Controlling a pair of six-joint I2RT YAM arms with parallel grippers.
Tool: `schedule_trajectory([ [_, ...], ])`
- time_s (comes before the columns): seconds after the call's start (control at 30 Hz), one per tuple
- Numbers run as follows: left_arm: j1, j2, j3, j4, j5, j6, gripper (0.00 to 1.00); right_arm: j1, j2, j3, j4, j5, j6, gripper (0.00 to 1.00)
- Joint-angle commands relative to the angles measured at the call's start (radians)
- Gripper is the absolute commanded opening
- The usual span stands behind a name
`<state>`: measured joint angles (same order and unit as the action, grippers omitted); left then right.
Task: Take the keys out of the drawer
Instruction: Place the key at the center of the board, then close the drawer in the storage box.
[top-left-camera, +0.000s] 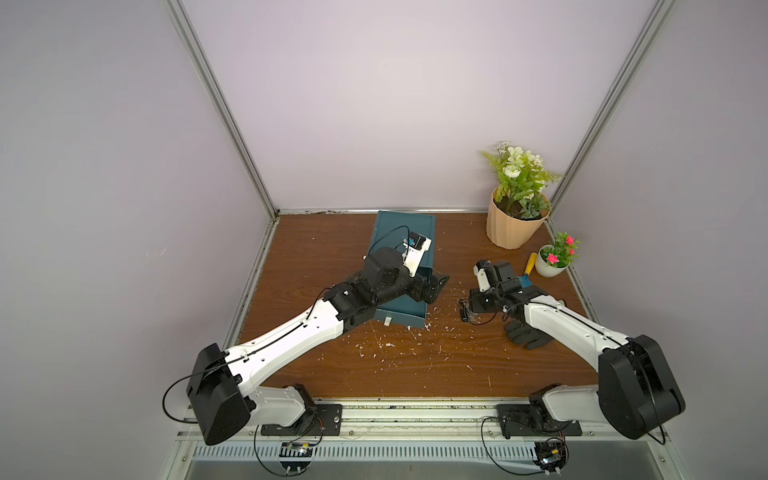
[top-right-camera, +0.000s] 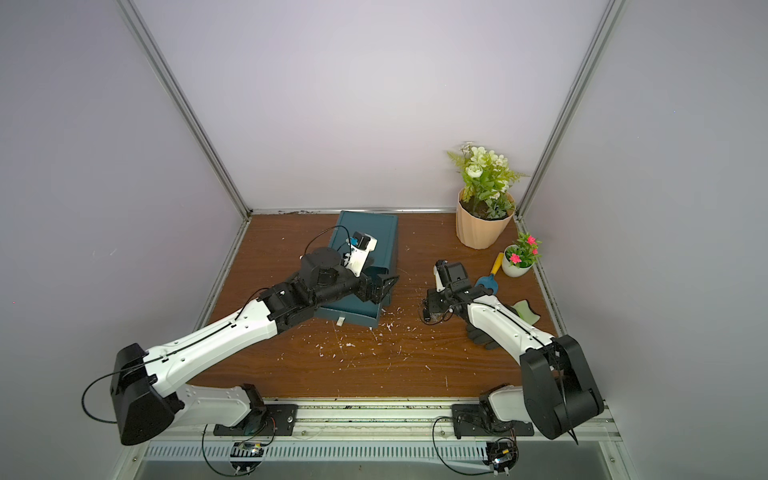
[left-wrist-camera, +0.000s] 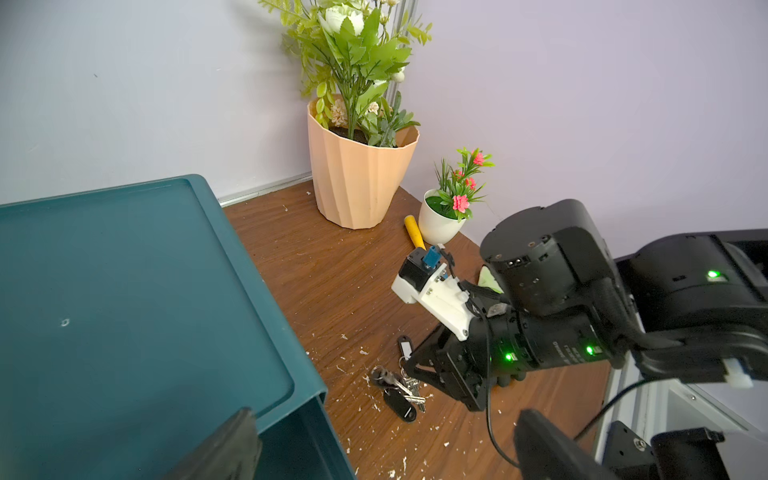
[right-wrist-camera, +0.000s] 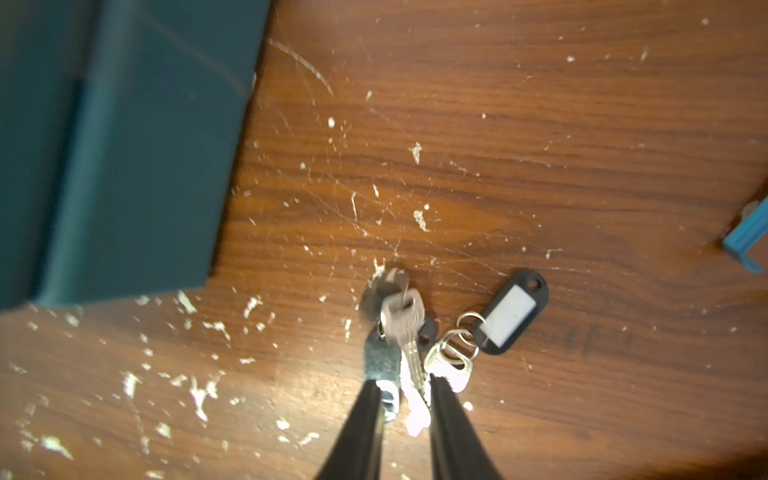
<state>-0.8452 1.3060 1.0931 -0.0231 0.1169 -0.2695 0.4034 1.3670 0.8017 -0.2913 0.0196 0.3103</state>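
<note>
Black-and-white robot arms (top-left-camera: 291, 332) span the brown wooden table (right-wrist-camera: 540, 124); the left gripper (top-left-camera: 436, 286) hangs wide open, empty, by the teal plastic drawer (top-left-camera: 409, 232). The right gripper (right-wrist-camera: 405, 390), part-open and clamping nothing, straddles the silver keys with black tags (right-wrist-camera: 409, 332) lying on the table. Seemingly the set-down: next, lift clear without snagging them.

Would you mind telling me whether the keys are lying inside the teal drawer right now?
No, the keys lie on the wooden table outside the teal drawer, at the right gripper.
</note>
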Motion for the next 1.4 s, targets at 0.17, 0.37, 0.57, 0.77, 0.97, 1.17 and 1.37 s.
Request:
schedule_trajectory([
  [0.17, -0.009, -0.125, -0.016, -0.072, -0.017, 0.160, 1.00, -0.005, -0.008, 0.228, -0.116, -0.013, 0.013, 0.36],
  [0.37, -0.009, -0.342, -0.067, -0.270, 0.020, 0.327, 0.89, -0.005, -0.008, 0.467, -0.157, -0.117, 0.131, 0.41],
  [0.57, -0.009, -0.575, -0.141, -0.425, 0.015, 0.314, 0.14, 0.003, 0.027, 0.577, -0.048, -0.210, 0.316, 0.48],
  [0.77, -0.009, -0.699, -0.247, -0.463, 0.108, 0.183, 0.05, 0.036, 0.165, 0.712, -0.062, -0.246, 0.363, 0.48],
  [0.97, -0.008, -0.725, -0.333, -0.398, 0.119, 0.095, 0.00, 0.082, 0.292, 0.801, -0.098, -0.269, 0.375, 0.49],
  [1.17, -0.009, -0.703, -0.430, -0.316, 0.127, 0.037, 0.00, 0.117, 0.367, 0.837, -0.138, -0.265, 0.364, 0.48],
  [1.37, -0.009, -0.689, -0.531, -0.166, 0.087, -0.025, 0.00, 0.136, 0.393, 0.862, -0.169, -0.269, 0.349, 0.47],
])
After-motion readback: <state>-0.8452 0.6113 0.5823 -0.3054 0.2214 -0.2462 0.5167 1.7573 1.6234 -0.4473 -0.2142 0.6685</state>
